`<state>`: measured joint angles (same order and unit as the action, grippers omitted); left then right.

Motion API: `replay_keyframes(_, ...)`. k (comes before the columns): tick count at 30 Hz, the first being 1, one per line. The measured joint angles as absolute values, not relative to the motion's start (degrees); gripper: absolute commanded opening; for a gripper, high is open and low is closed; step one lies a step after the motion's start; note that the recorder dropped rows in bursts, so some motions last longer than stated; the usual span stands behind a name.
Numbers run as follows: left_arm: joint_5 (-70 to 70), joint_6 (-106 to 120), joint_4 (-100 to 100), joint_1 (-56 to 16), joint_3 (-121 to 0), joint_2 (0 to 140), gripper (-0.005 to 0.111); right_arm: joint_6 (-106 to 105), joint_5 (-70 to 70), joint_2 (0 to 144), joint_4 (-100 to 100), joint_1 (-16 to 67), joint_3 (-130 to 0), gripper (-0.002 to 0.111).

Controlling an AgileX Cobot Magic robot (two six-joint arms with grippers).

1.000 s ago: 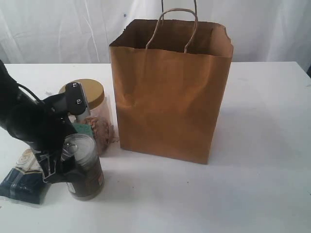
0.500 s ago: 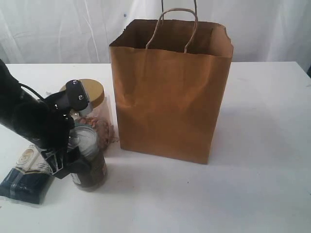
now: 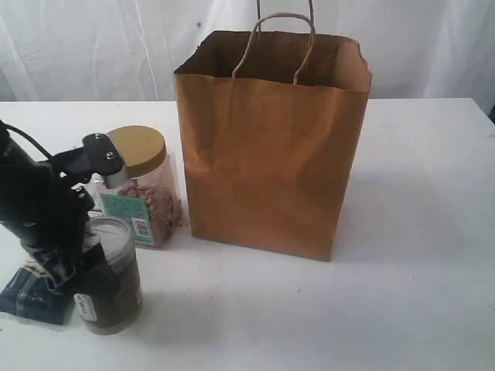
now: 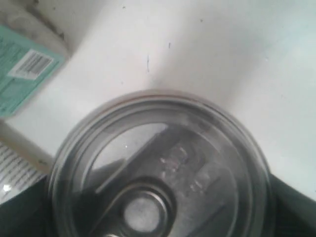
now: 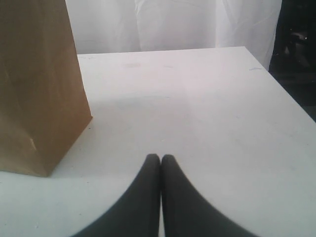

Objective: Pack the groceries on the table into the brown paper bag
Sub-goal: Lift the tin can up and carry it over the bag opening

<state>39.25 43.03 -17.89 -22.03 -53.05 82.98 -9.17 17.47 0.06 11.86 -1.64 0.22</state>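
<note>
My left gripper (image 3: 91, 267) is shut on the silver-lidded dark jar (image 3: 110, 282) at the front left of the table (image 3: 418, 232); its black fingers clasp the jar's sides. The jar's lid (image 4: 158, 168) fills the left wrist view. Just behind it stands the tan-lidded clear jar (image 3: 143, 182), whose green label (image 4: 22, 74) shows in the wrist view. A white-and-navy packet (image 3: 31, 297) lies flat under the left arm. The brown paper bag (image 3: 271, 154) stands upright and open in the middle. My right gripper (image 5: 161, 159) is shut and empty above bare table, beside the bag (image 5: 34, 89).
White curtains hang behind the table. The table's right edge (image 5: 291, 103) drops off to a dark area. Bare tabletop lies in front of the bag and to its right.
My left gripper closed on the dark jar and carried it leftward and toward the table's front edge. The tan-lidded jar is now more exposed. The right gripper is unchanged.
</note>
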Motion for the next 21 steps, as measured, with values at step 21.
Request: replay_keyframes(21, 37.23, 32.43, -33.06, -22.03, -78.12, 65.40, 0.000, -9.17, 17.47, 0.06, 11.86, -1.64, 0.22, 0.000)
